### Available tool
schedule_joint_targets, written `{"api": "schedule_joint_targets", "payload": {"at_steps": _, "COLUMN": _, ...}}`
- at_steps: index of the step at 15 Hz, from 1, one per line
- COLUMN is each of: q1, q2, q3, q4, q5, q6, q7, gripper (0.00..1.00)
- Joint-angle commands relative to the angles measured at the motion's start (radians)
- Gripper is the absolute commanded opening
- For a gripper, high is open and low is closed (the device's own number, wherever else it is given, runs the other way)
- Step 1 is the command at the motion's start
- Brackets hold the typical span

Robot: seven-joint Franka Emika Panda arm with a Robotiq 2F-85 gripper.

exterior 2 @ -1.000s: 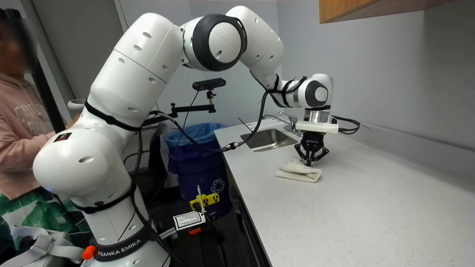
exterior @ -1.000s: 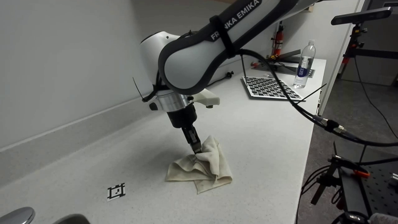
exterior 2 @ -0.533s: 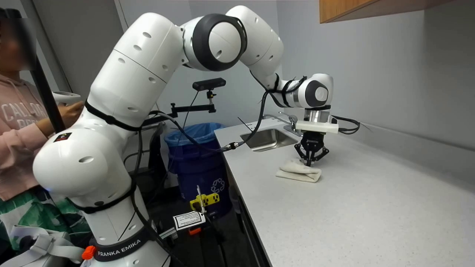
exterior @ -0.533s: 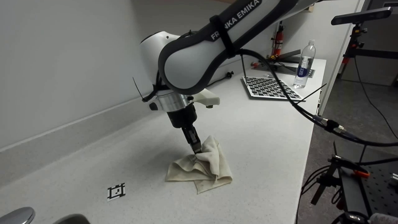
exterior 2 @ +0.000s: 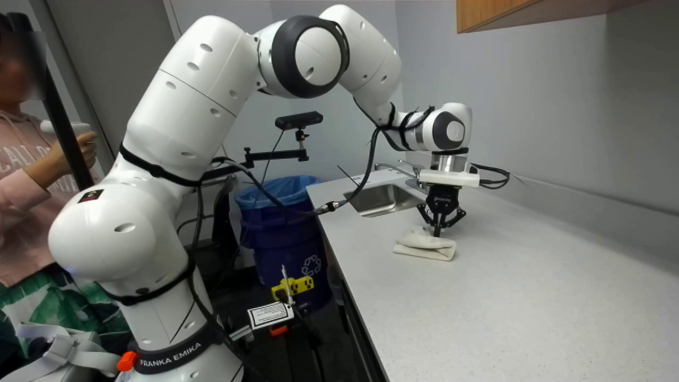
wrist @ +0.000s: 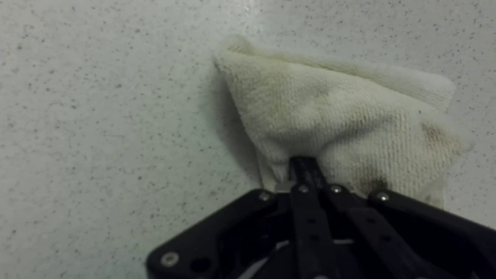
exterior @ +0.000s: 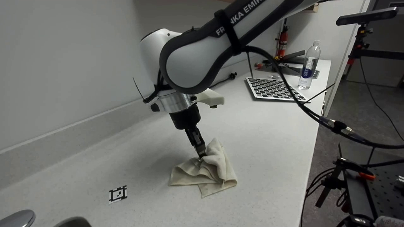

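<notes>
Right at the heart of it, the black Robotiq gripper (wrist: 305,167) is clenched tight, fingers together, tips poking into a cream terry cloth (wrist: 337,97); whether a fold is caught between them, I can't tell from here! And look at that cloth: crumpled in loose folds on the speckled white countertop (wrist: 108,155), smudged brown toward one corner, a peak of it standing up just beside the fingertips. Over it bends the white Franka arm (exterior: 191,67). Moving out, near the cloth, a small printed square marker (exterior: 118,194) lies flat on the counter, and past that sits a stainless-steel sink (exterior 2: 384,199). Down the counter the other way, there's a black-and-white patterned board (exterior: 268,88), with a clear water bottle (exterior: 308,66) standing upright beside it. Off the counter's edge, a blue recycling bin (exterior 2: 278,241) wears a light-blue liner (exterior 2: 284,190), and near the arm a person (exterior 2: 24,164) in a pink hoodie grips a white handheld controller (exterior 2: 82,128). And way at the back, a red fire extinguisher (exterior: 283,41).
</notes>
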Motion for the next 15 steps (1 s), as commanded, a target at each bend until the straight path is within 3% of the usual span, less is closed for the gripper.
{"api": "schedule_joint_targets", "payload": {"at_steps": 1, "q1": 0.015, "q2": -0.053, "q3": -0.005, "q4": -0.060, "q5": -0.004, "q6": -0.006, "q7": -0.001, "gripper": 0.00}}
{"api": "schedule_joint_targets", "payload": {"at_steps": 8, "q1": -0.004, "q2": -0.052, "q3": -0.005, "q4": -0.119, "q5": 0.032, "q6": -0.020, "q7": 0.003, "gripper": 0.00}}
{"api": "schedule_joint_targets", "payload": {"at_steps": 15, "q1": -0.053, "q2": 0.015, "q3": -0.012, "q4": -0.076, "q5": 0.081, "q6": 0.059, "q7": -0.037, "gripper": 0.00}}
